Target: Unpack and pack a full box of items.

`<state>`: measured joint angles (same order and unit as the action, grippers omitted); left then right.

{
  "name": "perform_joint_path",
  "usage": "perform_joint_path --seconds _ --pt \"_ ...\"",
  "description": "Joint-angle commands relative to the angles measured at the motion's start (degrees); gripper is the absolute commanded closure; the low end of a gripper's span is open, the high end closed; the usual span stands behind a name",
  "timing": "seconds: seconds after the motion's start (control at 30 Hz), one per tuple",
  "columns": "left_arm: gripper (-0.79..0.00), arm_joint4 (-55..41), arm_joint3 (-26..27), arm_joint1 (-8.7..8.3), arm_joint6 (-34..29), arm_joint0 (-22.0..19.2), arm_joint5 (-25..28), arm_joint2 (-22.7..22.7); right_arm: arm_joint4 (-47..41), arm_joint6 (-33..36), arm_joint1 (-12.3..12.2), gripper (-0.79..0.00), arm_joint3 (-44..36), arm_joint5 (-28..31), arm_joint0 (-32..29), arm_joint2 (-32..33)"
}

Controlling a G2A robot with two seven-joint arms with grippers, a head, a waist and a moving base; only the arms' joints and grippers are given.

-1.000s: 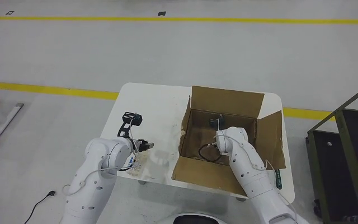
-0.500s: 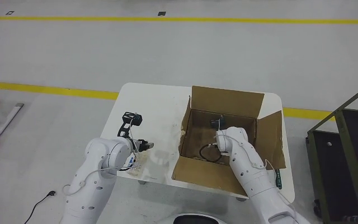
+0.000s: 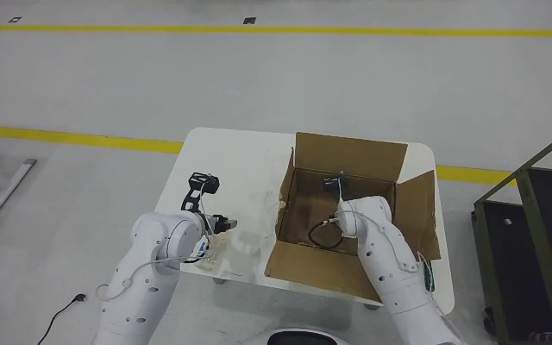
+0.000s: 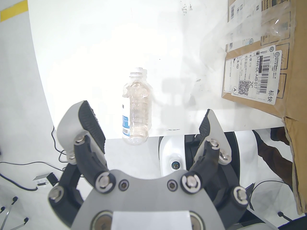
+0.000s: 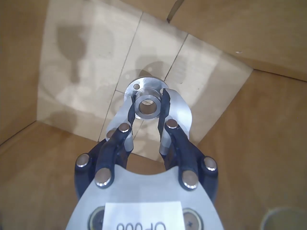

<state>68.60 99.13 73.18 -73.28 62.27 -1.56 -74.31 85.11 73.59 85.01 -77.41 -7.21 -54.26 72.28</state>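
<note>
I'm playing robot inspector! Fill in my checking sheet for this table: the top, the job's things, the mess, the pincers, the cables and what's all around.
Surface: white table, a few dark specks.
Job's things: open cardboard box on the table; clear bottle lying at the table's edge; metal flange inside the box.
Clutter: clear plastic film against the box's side; small green thing beside the box, too small to tell.
Pincers: left pincer open, facing the bottle, not touching; right pincer shut on the metal flange.
Cables: black cable looped by the right arm in the box; floor cable with a plug.
Surroundings: grey floor, yellow lines; dark metal rack.
</note>
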Motion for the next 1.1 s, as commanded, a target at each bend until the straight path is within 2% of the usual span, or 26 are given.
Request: perform_joint_path --seconds 0.0,0.2,0.47,0.7,1.07 --pt "-0.785 0.00 0.00 0.00 0.00 0.00 0.00 0.00 1.19 1.09 -0.56 0.000 -8.17 1.42 -3.08 1.48" --pt "-0.785 0.00 0.00 0.00 0.00 0.00 0.00 0.00 1.10 3.05 -1.82 0.000 -28.44 6.72 -11.18 6.21" --pt "-0.785 0.00 0.00 0.00 0.00 0.00 0.00 0.00 -2.00 0.50 -3.13 0.000 -45.06 13.78 -19.72 13.40" --pt "-0.785 0.00 0.00 0.00 0.00 0.00 0.00 0.00 -2.60 -2.88 -3.87 0.000 -48.28 17.16 -23.64 16.30" --pt "-0.785 0.00 0.00 0.00 0.00 0.00 0.00 0.00 -2.35 -3.68 -3.95 0.000 -47.60 17.27 -23.99 15.93"
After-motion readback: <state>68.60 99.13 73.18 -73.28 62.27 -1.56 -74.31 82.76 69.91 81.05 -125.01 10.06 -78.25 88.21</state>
